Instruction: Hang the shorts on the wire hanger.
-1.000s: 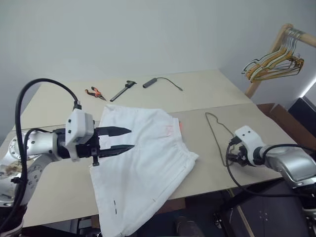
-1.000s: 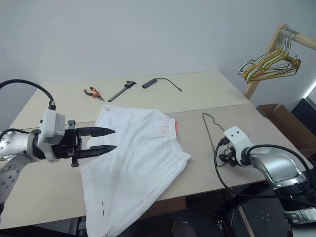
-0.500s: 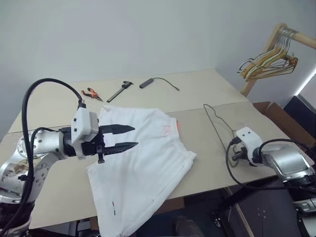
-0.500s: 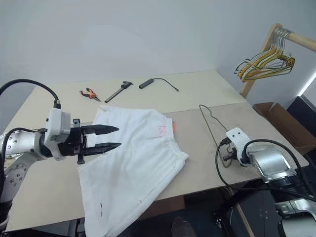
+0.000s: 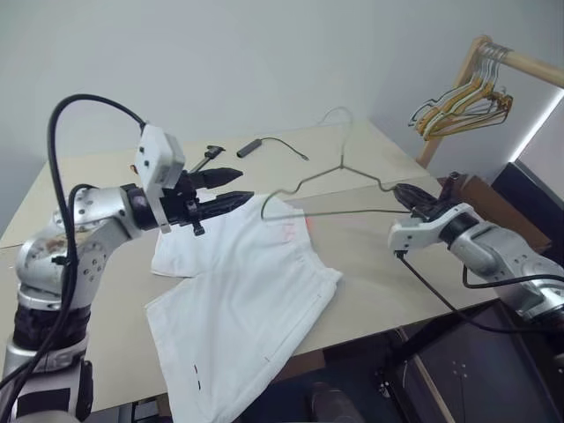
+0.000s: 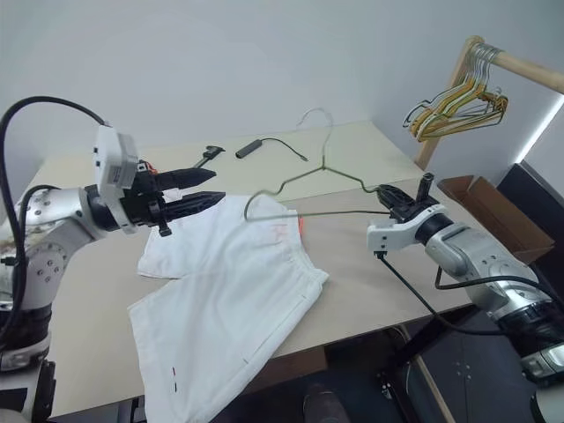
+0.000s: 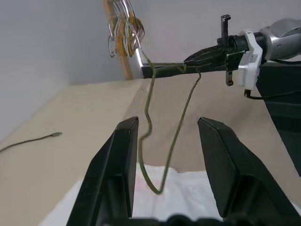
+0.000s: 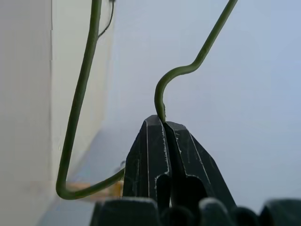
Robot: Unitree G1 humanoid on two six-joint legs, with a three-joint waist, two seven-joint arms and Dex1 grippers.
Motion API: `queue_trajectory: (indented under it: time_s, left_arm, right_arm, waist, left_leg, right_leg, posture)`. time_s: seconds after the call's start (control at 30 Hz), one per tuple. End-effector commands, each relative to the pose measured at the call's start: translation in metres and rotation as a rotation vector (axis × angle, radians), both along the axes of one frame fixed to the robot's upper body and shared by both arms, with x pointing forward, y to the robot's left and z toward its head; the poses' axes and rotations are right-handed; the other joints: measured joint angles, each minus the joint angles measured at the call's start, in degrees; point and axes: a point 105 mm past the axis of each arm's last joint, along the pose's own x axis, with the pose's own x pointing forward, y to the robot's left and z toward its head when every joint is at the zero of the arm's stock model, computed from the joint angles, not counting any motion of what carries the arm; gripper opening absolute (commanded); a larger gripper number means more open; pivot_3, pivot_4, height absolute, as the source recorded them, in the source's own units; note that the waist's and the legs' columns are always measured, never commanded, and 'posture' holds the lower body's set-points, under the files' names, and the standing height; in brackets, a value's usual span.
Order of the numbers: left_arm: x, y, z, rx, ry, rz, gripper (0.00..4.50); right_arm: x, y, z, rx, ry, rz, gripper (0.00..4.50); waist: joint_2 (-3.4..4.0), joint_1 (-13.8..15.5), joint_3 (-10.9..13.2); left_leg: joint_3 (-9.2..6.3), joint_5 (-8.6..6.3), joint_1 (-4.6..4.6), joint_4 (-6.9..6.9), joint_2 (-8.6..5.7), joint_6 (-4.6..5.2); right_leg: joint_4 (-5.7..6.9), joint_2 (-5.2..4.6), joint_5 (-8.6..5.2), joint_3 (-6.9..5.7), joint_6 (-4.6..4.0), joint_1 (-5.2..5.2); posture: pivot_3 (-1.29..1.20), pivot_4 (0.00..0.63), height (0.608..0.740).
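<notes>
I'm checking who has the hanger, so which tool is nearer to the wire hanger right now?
Right. The right tool is shut on one end of the wire hanger, holding it above the table. The left tool is open, beside the hanger's other end, not touching it.

Soft, even indoor light fills the room, leaving the pale worktop (image 5: 370, 159) and grey wall free of glare. A bright strip of daylight shows at the right edge of the head views, beside the wooden clothes rack (image 5: 458, 88). Shadows are faint: a diffuse one lies under the left arm on the shorts (image 5: 238, 291), whose white cloth stays readable, folds and all. The head views are sharp, with mild bowing toward the corners. In the left wrist view the near fingers (image 7: 117, 174) look soft while the background holds focus. The right wrist view renders the wire hanger (image 8: 84, 94) crisply against a hazy, bluish-white backdrop.
</notes>
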Motion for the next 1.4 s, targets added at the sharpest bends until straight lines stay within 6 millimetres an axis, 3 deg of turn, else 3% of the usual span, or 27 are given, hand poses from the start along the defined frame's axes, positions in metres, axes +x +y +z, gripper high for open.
queue_trajectory:
  time_s: [0.03,0.2,0.47,0.67,0.8,0.93,1.17,1.4]
  left_arm:
    - [0.002,-0.004,-0.008,0.058,0.103,-0.062,2.19]
    - [0.006,-0.014,-0.028,0.137,0.221,-0.123,2.19]
    - [0.013,-0.029,-0.057,0.276,0.245,-0.109,2.19]
    - [0.010,-0.028,-0.054,0.239,0.251,-0.128,2.19]
    - [0.005,-0.025,-0.057,0.265,0.253,-0.152,1.31]
    - [0.007,-0.025,-0.057,0.266,0.247,-0.139,0.05]
    - [0.013,-0.021,-0.053,0.269,0.213,-0.099,0.05]
    - [0.020,-0.007,-0.058,0.343,0.152,-0.035,0.00]
  right_arm:
    - [-0.001,0.016,0.031,-0.012,-0.161,0.124,0.05]
    - [0.000,0.031,0.042,-0.018,-0.184,0.187,0.05]
    - [-0.005,0.048,0.058,0.011,-0.226,0.238,0.05]
    - [-0.005,0.045,0.063,0.013,-0.234,0.230,0.05]
    - [-0.006,0.045,0.064,0.011,-0.238,0.230,0.00]
    - [-0.005,0.046,0.065,0.011,-0.242,0.234,0.00]
    - [-0.007,0.044,0.063,0.022,-0.213,0.245,0.00]
    - [-0.029,0.052,0.042,0.098,0.097,0.391,1.99]
  waist:
    - [0.00,-0.46,0.00]
    - [-0.01,-1.49,0.00]
    - [-0.01,-1.81,0.00]
    - [-0.01,-1.96,0.00]
    - [-0.01,-2.09,0.00]
    - [-0.01,-2.20,0.00]
    - [-0.01,-2.19,0.00]
    - [-0.02,-2.26,0.01]
  left_leg:
    - [-0.01,0.00,0.00,0.00,0.00,0.00]
    - [-0.08,0.00,0.02,-0.02,0.00,0.00]
    - [-0.14,0.00,0.01,-0.02,-0.02,0.00]
    - [-0.14,0.00,0.03,-0.01,-0.02,0.00]
    - [-0.14,0.00,0.03,-0.01,-0.02,0.00]
    - [-0.14,0.00,0.04,-0.01,-0.02,0.00]
    - [-0.15,0.00,0.04,-0.01,-0.02,0.00]
    - [-0.16,0.00,0.07,-0.02,-0.01,0.01]
  right_leg:
    - [-0.01,0.00,0.01,0.00,-0.01,0.00]
    - [0.00,0.02,0.02,0.02,-0.04,0.01]
    - [0.00,0.01,0.22,0.02,-0.37,0.02]
    - [0.02,0.01,0.23,0.02,-0.38,0.02]
    - [0.03,0.02,0.23,0.02,-0.38,0.02]
    - [0.03,0.02,0.23,0.02,-0.38,0.02]
    - [0.03,0.01,0.23,0.02,-0.38,0.03]
    - [0.01,0.01,0.23,0.01,-0.38,0.10]
  posture:
    - [-0.13,0.000,0.740]
    - [-0.14,0.000,0.740]
    - [-0.15,0.000,0.740]
    - [-0.15,0.000,0.740]
    - [-0.15,0.000,0.740]
    - [-0.15,0.000,0.740]
    - [-0.14,0.000,0.740]
    - [-0.12,0.000,0.740]
